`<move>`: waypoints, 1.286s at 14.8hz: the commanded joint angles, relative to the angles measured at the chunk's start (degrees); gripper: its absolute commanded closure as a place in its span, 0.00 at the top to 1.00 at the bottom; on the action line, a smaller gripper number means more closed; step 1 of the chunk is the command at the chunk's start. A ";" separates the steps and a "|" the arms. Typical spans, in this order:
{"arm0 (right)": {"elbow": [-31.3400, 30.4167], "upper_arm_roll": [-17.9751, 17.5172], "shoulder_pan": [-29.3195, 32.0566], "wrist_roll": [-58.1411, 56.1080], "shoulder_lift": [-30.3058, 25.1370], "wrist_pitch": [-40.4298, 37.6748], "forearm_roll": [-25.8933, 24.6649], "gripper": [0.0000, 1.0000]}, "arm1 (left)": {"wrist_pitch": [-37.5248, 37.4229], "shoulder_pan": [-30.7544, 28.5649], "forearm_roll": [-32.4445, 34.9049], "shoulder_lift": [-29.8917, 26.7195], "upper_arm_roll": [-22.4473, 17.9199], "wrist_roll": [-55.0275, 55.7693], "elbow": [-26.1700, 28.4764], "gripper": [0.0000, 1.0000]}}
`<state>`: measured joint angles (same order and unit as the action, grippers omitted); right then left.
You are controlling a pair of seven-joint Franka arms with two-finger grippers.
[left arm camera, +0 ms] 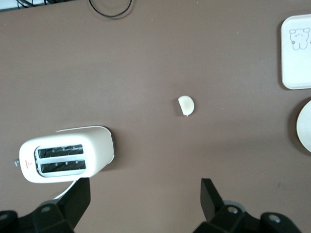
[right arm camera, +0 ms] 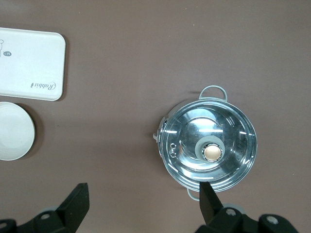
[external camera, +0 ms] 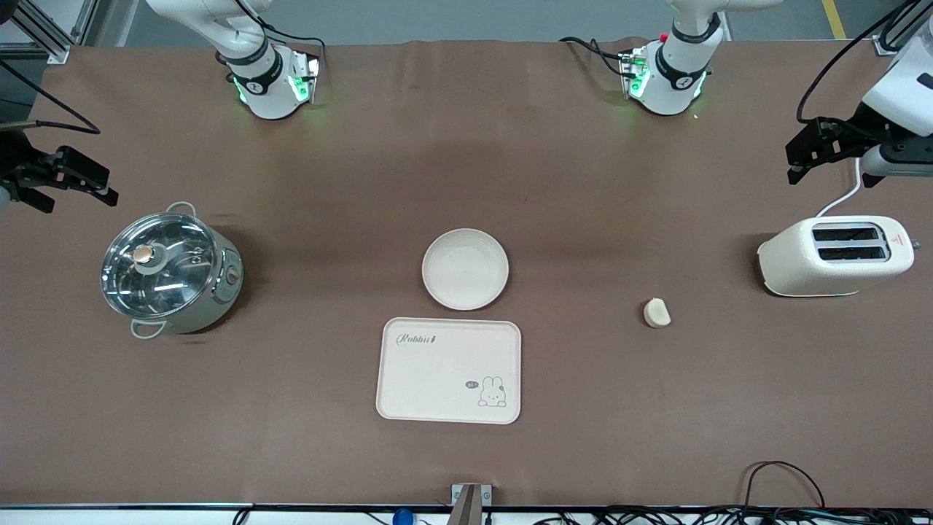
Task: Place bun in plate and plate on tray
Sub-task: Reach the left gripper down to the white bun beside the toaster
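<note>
Bun [external camera: 657, 313] lies apart from plate [external camera: 465, 268]; both tools (left [external camera: 802, 157], right [external camera: 80, 186]) hover spread.

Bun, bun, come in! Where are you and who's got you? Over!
Bun loose on table between toaster and tray. Left gripper open, empty, above toaster. Right gripper open, near pot. Plate empty, off tray.
</note>
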<state>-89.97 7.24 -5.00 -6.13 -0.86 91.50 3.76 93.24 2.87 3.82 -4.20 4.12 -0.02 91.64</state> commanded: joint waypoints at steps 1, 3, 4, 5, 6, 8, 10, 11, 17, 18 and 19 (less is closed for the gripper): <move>-1.26 -0.73 0.96 0.59 -0.90 -0.01 0.02 1.00 | -0.16 -0.50 -0.31 1.74 -0.69 -2.51 -2.87 1.00; -1.09 -0.73 0.96 0.51 -0.81 0.08 -0.24 1.00 | -0.69 -0.59 -0.05 2.09 -0.70 -2.44 -2.88 1.00; -1.00 -0.73 0.96 0.51 -0.64 0.17 -0.50 1.00 | -1.30 -0.68 -0.05 3.31 -0.70 -2.70 -1.40 1.00; -1.00 -0.73 0.96 0.51 -0.64 0.17 -0.51 1.00 | -0.87 -0.76 -0.65 4.97 -0.70 -2.70 -0.60 1.00; -0.91 -0.73 0.96 0.51 -0.64 0.17 -0.51 1.00 | 0.53 -1.03 -0.92 8.21 -0.52 -2.70 -0.76 1.00; -0.82 -0.82 0.78 0.51 -0.64 0.17 -0.51 1.00 | 8.67 -0.33 -2.85 15.68 -0.35 -1.74 0.37 1.00; -0.91 -0.82 0.87 0.68 -0.38 0.60 -0.33 1.00 | 16.07 0.11 -3.03 23.41 0.01 -1.30 0.99 1.00; -0.82 -0.91 0.87 0.68 -0.03 0.78 0.19 1.00 | 19.32 0.29 -3.12 27.01 0.44 -0.60 1.17 1.00; -0.73 -1.08 0.16 0.68 3.05 2.71 2.12 1.00 | 45.95 0.29 -3.21 34.17 2.20 8.98 16.00 1.00; -0.73 -1.17 0.16 0.68 3.75 3.41 3.00 1.00 | 47.72 0.29 -3.21 34.26 2.20 9.68 17.15 1.00; -0.73 -1.17 -0.27 0.68 4.19 3.68 3.62 1.00 | 49.13 0.12 -3.21 34.34 2.64 10.99 18.21 1.00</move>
<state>-90.31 6.43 -5.10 -6.13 2.74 94.15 5.69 139.65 3.19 1.51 33.27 6.37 9.28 105.48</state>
